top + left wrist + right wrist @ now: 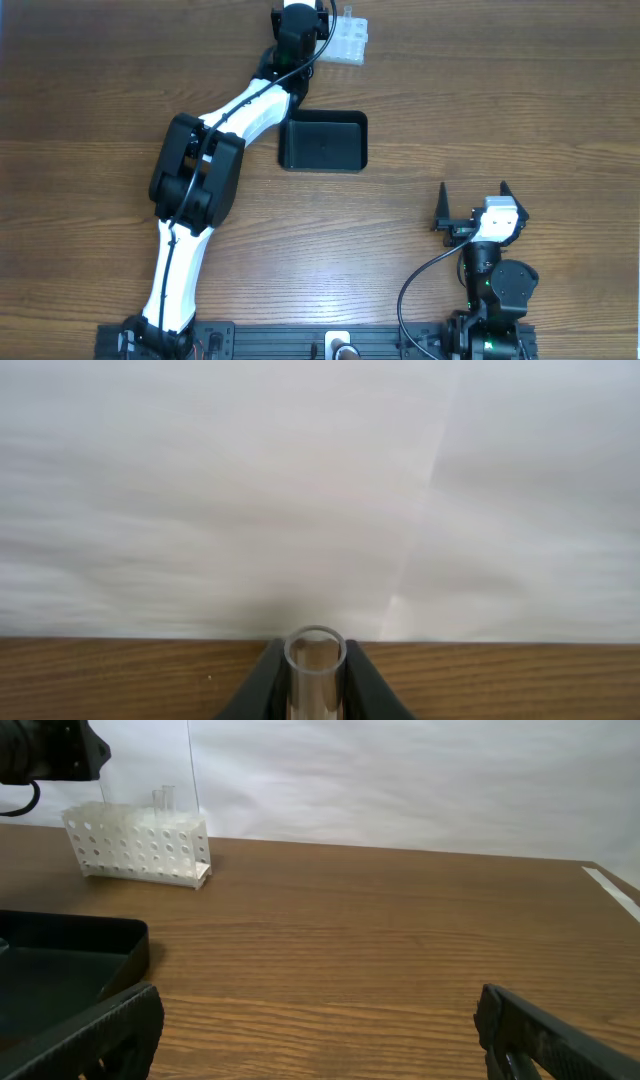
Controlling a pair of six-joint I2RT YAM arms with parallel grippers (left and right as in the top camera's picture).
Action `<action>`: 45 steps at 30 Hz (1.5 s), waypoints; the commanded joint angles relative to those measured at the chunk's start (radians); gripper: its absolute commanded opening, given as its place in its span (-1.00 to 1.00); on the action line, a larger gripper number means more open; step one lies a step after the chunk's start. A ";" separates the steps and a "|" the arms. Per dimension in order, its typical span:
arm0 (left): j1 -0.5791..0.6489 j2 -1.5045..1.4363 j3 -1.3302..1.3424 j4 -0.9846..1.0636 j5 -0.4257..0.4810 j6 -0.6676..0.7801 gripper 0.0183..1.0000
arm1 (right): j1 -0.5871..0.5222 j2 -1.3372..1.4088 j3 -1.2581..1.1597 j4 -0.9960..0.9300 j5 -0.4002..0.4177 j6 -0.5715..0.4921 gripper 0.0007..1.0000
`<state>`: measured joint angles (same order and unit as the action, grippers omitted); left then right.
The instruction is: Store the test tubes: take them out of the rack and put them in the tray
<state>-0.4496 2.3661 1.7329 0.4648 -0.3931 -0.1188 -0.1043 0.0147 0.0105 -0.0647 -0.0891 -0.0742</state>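
Tube [316, 678] in left hand [315, 657], near rack [350, 38]

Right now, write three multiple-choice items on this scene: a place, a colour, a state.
1. Where does the rack stand, relative to the tray? A inside it; B beyond it, near the table's far edge; C at the table's near edge.
2. What colour is the tray? A white; B blue; C black.
3. What state is the left hand in? A open, empty; B shut on a test tube; C shut on the tray's rim.
Key: 1 B, the top view shows it past the tray; 2 C, walls and floor are black; 3 B, the left wrist view shows a clear tube clamped in it.
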 commanded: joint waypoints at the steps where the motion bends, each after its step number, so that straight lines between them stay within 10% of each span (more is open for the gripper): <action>1: -0.005 -0.031 0.043 -0.056 -0.028 0.011 -0.96 | -0.006 -0.009 -0.005 -0.003 -0.015 0.009 0.98; 19: -0.072 -0.355 0.046 -0.319 -0.035 0.011 -0.96 | -0.006 -0.009 -0.005 -0.003 -0.015 0.010 0.99; 34: -0.130 -0.511 0.046 -1.222 0.018 -0.301 -0.96 | -0.006 -0.009 -0.005 -0.003 -0.015 0.010 0.98; 45: -0.124 -0.426 0.046 -1.366 0.136 -0.369 -0.96 | -0.006 -0.009 -0.005 -0.003 -0.015 0.010 0.98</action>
<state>-0.5812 1.9007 1.7760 -0.8997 -0.2863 -0.4557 -0.1043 0.0147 0.0105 -0.0647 -0.0891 -0.0746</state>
